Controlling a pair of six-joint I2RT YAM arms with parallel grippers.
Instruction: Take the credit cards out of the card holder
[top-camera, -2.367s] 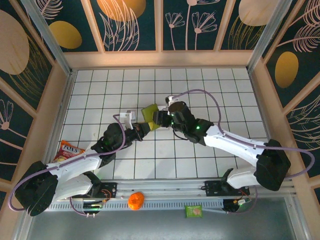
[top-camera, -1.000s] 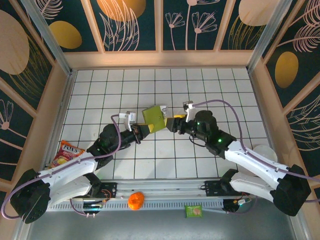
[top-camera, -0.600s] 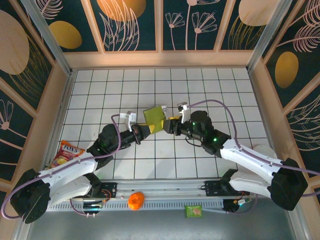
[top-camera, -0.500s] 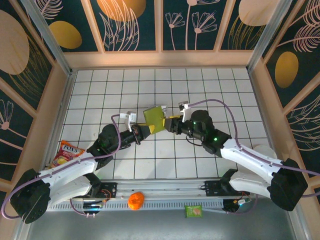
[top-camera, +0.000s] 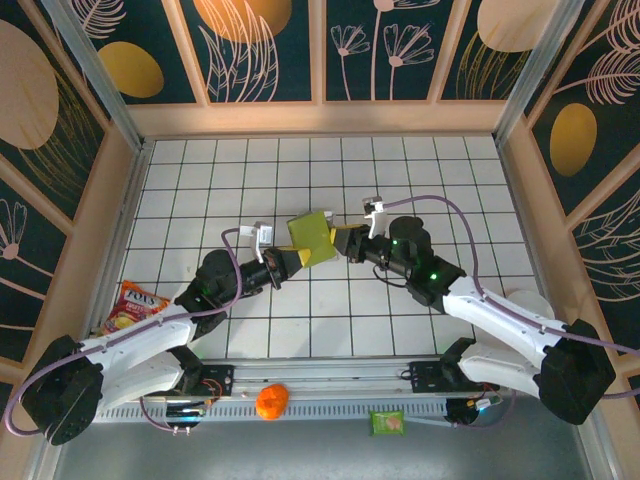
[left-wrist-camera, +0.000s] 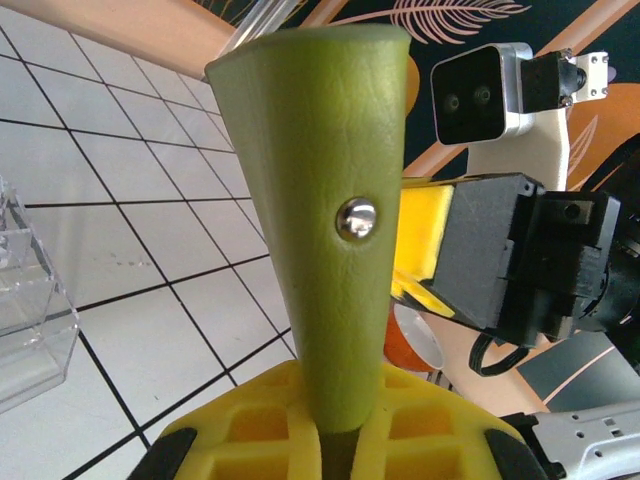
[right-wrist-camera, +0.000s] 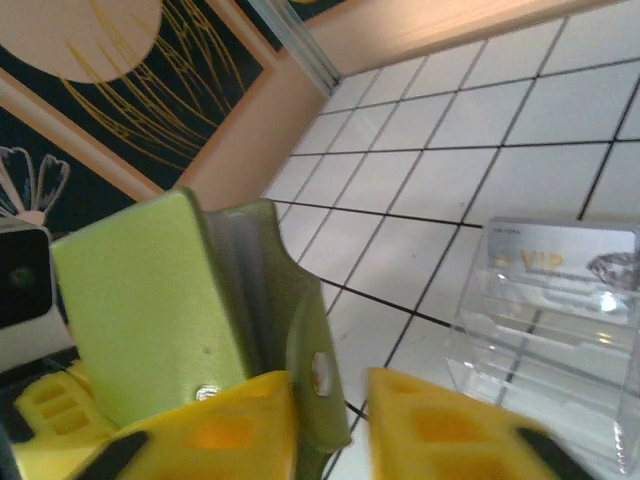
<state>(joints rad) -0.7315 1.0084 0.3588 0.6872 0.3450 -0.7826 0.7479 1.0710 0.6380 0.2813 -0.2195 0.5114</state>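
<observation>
The yellow-green card holder is clamped by the left gripper above the middle of the table. One flap is bracketed by the right gripper, though a firm pinch cannot be confirmed.

Card holder: yellow-green outside, grey-olive inside, silver stud. Left gripper and right gripper: yellow fingers. Table: white tiles, dark grid lines. Walls: dark teal, gold ovals, pale leaf outlines, light wood frames. Snack bag at 8 o'clock: red and orange. Packet at 6 o'clock: green.
</observation>
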